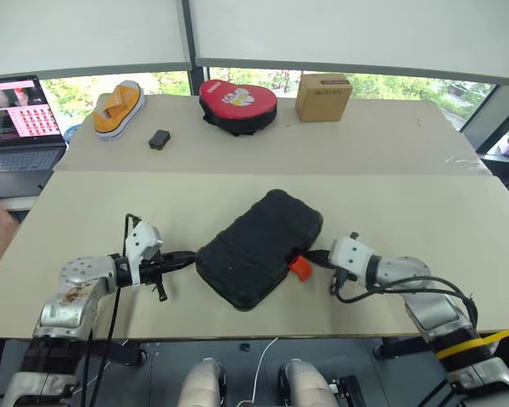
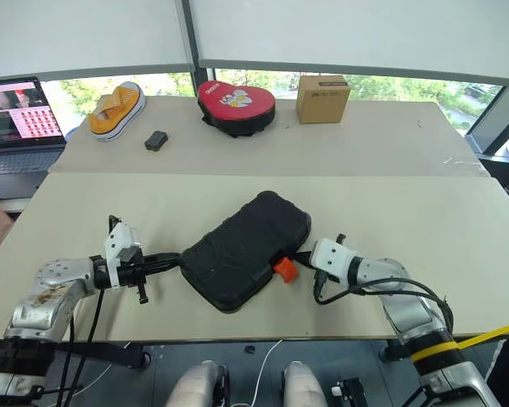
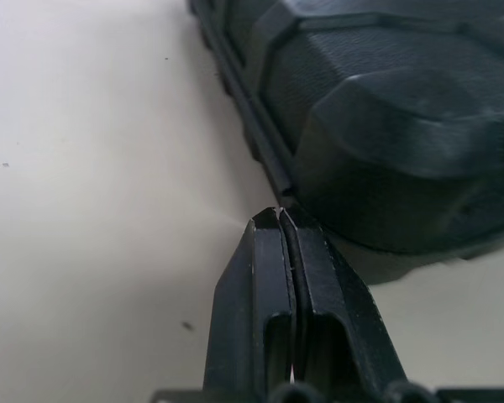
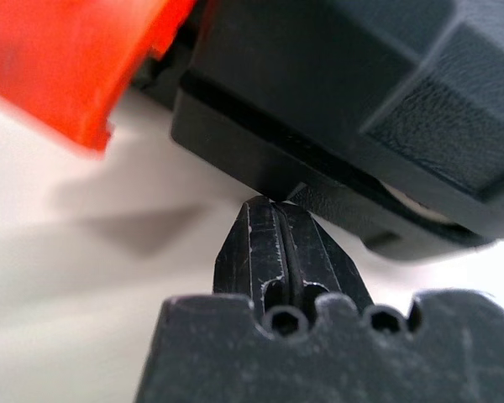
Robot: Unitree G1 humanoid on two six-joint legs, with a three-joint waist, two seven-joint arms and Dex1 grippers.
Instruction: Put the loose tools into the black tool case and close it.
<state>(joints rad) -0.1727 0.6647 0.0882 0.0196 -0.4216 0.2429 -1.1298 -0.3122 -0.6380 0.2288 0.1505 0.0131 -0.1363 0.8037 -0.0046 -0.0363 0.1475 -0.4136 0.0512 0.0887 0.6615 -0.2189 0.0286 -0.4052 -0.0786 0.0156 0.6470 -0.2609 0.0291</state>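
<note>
Black moulded tool case, lid down, lying slantwise at centre frame on the pale counter, orange latch at its lower-right edge. Left gripper pressed together, tip at the case's left rim. Right gripper likewise together, touching the edge beside the latch.

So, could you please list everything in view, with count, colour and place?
Moulded plastic tool case: one, black, closed, near table centre, lying diagonally.
Latch: one, orange, on the case's edge nearest the right gripper.
Zippered pouch: one, red, far side, middle.
Cardboard box: one, brown, far right of the pouch.
Orange-and-white object: one, far left.
Small dark block: one, beside it.
Laptop: one, open, far left.
Table: one, beige.
Left gripper: jaws shut, at the case's left end.
Right gripper: jaws shut, by the latch.
</note>
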